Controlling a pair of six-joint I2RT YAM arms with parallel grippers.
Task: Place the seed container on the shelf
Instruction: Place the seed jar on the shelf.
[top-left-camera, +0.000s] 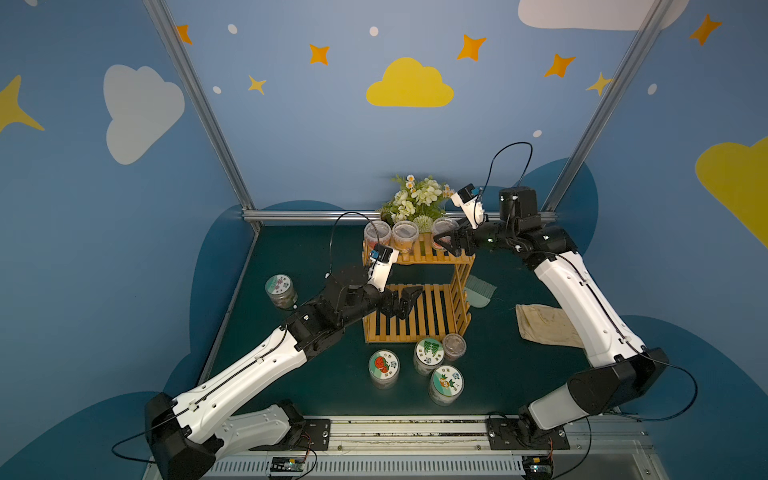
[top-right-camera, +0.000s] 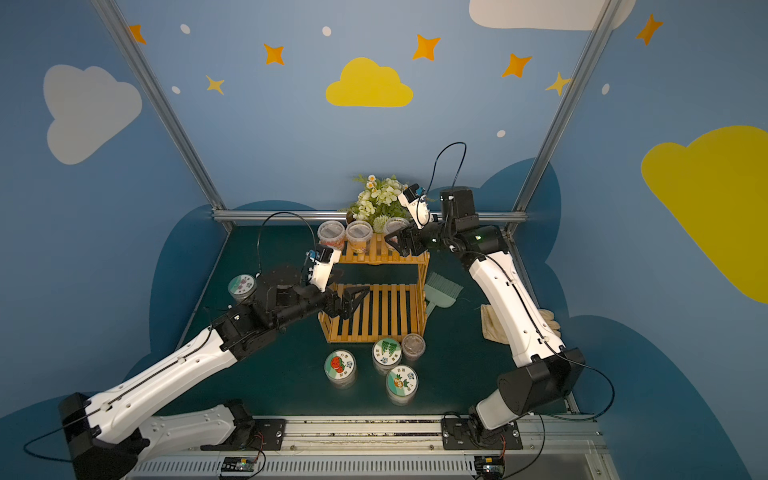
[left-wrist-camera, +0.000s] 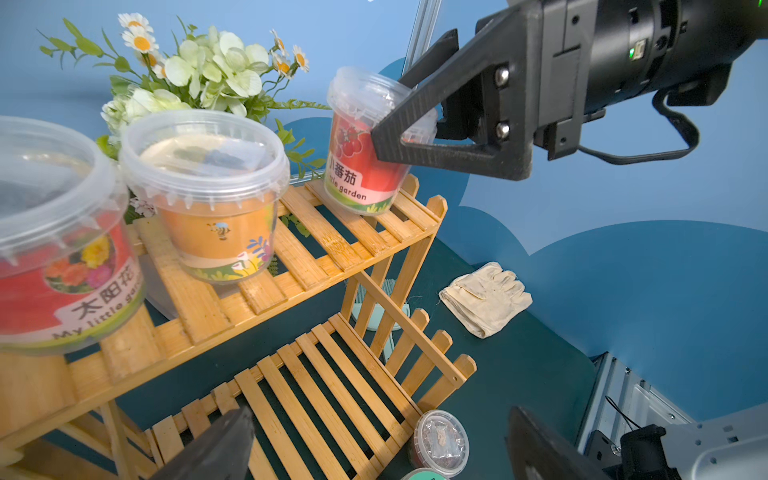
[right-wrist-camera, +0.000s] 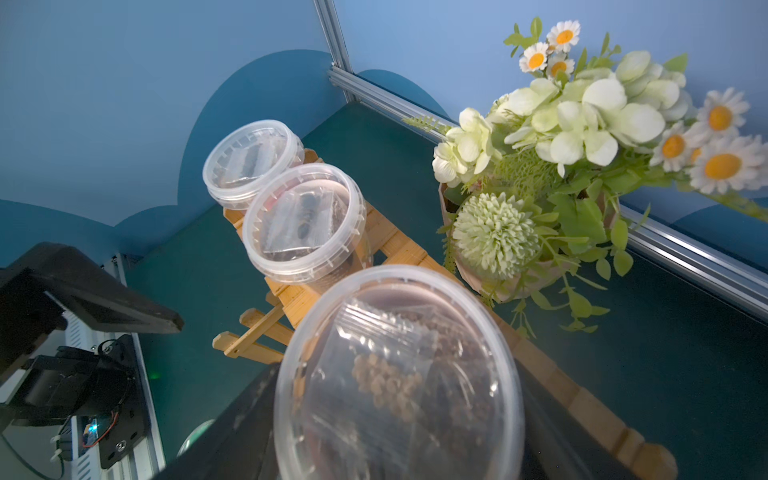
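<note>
The seed container (left-wrist-camera: 365, 158), a clear lidded tub with a red tomato label, stands at the right end of the shelf's (left-wrist-camera: 316, 249) top tier. My right gripper (left-wrist-camera: 388, 110) is shut on it just below the lid, one finger on each side. In the right wrist view its lid (right-wrist-camera: 399, 374) fills the space between the dark fingers (right-wrist-camera: 245, 415). In both top views the same grip shows (top-left-camera: 442, 241) (top-right-camera: 395, 241). My left gripper (top-left-camera: 409, 301) (left-wrist-camera: 378, 419) hangs open over the lower tier, holding nothing.
Two more tubs (top-left-camera: 377, 235) (top-left-camera: 405, 235) stand on the top tier to the left. A flower pot (top-left-camera: 415, 199) is behind the shelf. Several tubs (top-left-camera: 429, 355) sit in front, one (top-left-camera: 281, 291) at the left. A green brush (top-left-camera: 480, 293) and a glove (top-left-camera: 544, 324) lie to the right.
</note>
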